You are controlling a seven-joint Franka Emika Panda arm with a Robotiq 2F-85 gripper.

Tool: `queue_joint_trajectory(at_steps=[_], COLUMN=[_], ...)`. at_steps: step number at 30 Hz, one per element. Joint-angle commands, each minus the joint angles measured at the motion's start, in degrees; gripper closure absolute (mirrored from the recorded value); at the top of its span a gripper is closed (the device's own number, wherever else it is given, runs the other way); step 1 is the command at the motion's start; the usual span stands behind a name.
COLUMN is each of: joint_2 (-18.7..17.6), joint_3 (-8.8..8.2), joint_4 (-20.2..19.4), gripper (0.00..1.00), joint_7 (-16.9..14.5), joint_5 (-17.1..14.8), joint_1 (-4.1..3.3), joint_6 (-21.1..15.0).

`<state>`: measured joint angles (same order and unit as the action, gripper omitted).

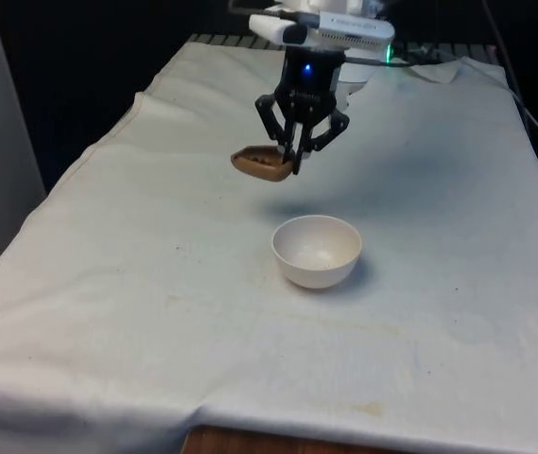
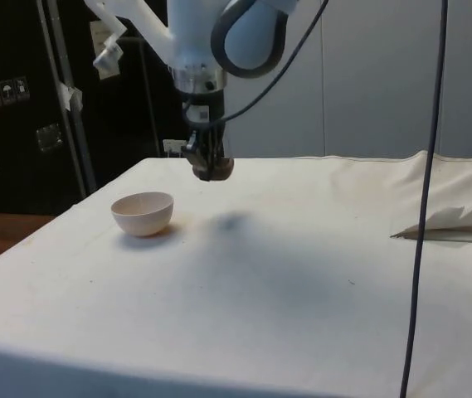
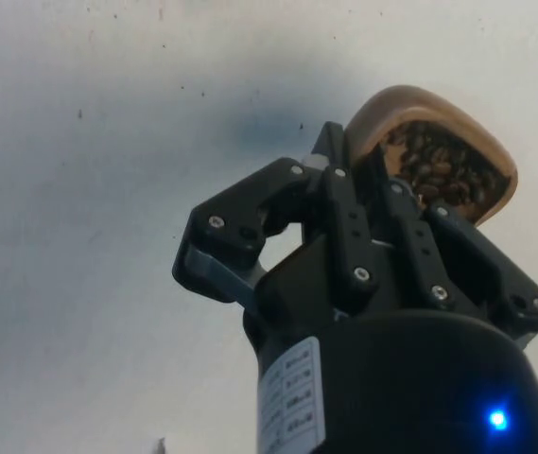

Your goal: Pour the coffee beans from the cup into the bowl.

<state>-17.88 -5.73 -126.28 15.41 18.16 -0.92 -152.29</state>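
Note:
A brown cup (image 1: 261,162) full of coffee beans (image 3: 439,170) hangs in the air above the cloth. My gripper (image 1: 296,159) is shut on the cup's rim, holding it out to the front view's left. The cup (image 2: 214,170) is lifted well off the table, with its shadow on the cloth below. A white bowl (image 1: 317,250) stands on the table nearer the camera in the front view, empty inside. In the side view the bowl (image 2: 143,212) sits to the left of the gripper (image 2: 206,162) and lower. The cup (image 3: 431,148) looks roughly level, beans still in it.
The white cloth (image 1: 155,312) covers the table, with a fold and a loose flap (image 2: 455,222) at the side view's right. A black cable (image 2: 425,199) hangs down in front of the side camera. Wooden table edge (image 1: 250,443) shows at the near side.

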Motion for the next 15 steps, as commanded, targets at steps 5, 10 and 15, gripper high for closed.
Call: queue_joint_trajectory(at_steps=[5,10,15], joint_2=[0.92,0.92,0.86], joint_3=[0.97,1.38,2.64], joint_4=[1.83,3.21,5.67], gripper=[0.99,0.99,0.99], joint_7=[0.0,0.11,-0.52], joint_5=[-0.4,0.0,-1.26], joint_1=[-0.11,-0.06,0.06], joint_6=[2.35,2.98,5.1])
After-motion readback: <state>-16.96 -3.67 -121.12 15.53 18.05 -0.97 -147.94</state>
